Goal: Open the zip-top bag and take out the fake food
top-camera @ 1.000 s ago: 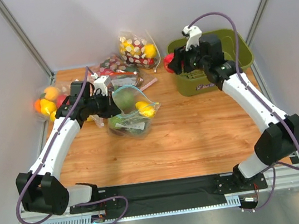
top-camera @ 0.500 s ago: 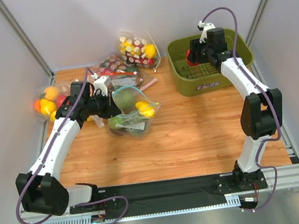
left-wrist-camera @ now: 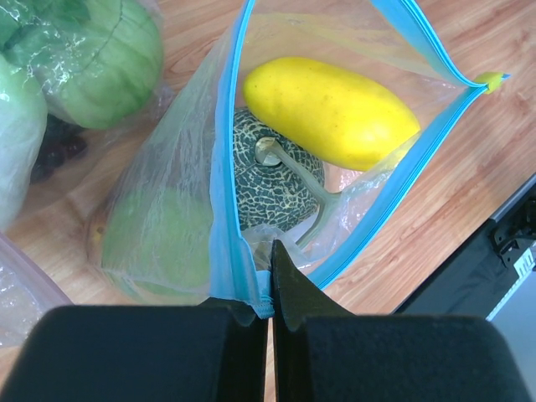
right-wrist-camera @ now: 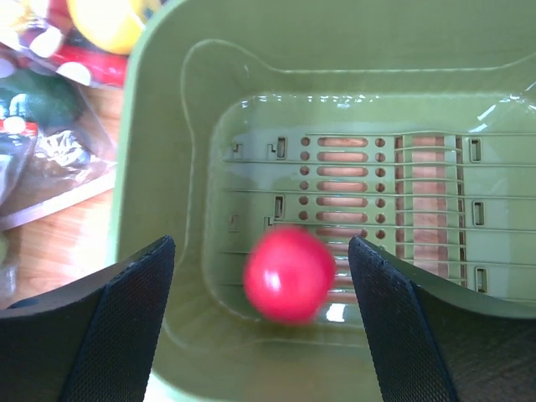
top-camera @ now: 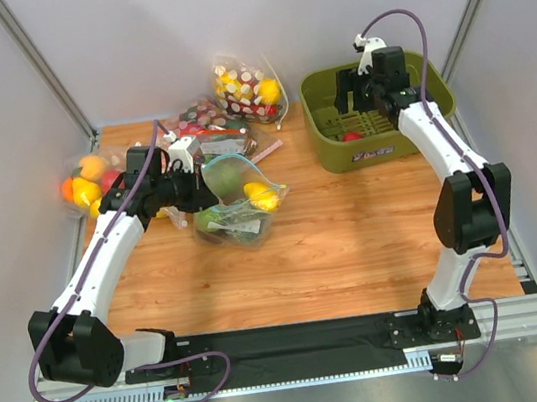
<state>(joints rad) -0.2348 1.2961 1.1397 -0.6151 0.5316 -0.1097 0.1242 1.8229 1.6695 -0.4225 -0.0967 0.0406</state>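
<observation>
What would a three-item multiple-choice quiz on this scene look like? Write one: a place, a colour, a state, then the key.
1. Where is the red ball?
A. in the green bin
B. in the zip-top bag
C. on the bare table

2. What colour is the zip-top bag's zipper strip?
A. pink-red
B. teal-blue
C. black

3. What state is the right tool in?
A. shut on the ball
B. open
C. shut on the bin wall

Key: 1 A, the ball lies on the bin's slotted floor. 2 B, the left wrist view shows a blue strip. 3 B, its fingers stand wide apart over the ball.
</observation>
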